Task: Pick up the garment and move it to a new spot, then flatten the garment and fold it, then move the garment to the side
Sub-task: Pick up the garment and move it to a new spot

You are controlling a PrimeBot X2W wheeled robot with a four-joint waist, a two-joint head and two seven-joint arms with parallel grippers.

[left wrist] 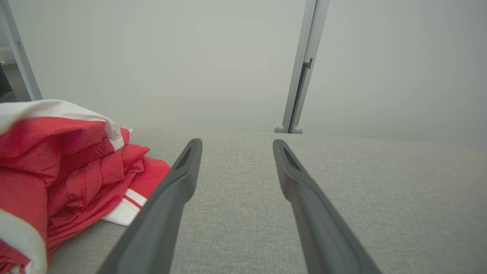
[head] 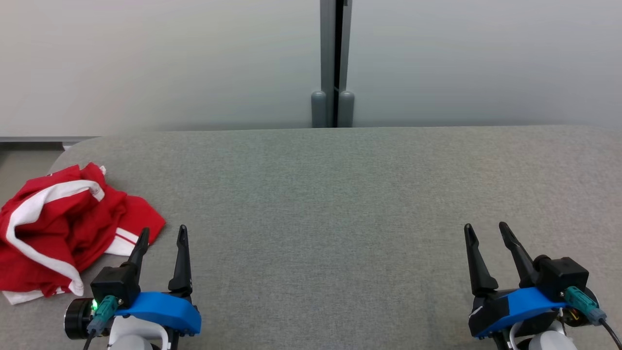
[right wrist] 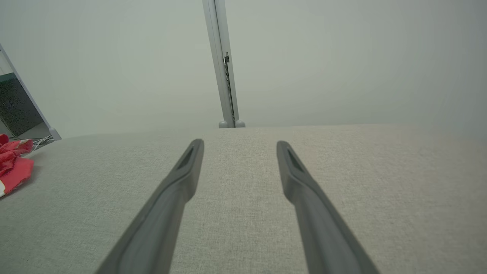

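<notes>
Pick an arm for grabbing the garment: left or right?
Left. The left gripper, open, sits right beside the crumpled red garment; the right gripper, also open, is far from it.

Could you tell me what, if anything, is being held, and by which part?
Nothing is held: the left end effector and right end effector are open, the garment ungripped.

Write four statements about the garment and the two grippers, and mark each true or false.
1. The red and white garment lies crumpled at the left end of the grey surface. True.
2. The left gripper is shut on the garment. False: it is open, with nothing between its fingers.
3. The right gripper is open and far from the garment. True.
4. The garment is folded flat. False: it is a rumpled heap.
</notes>
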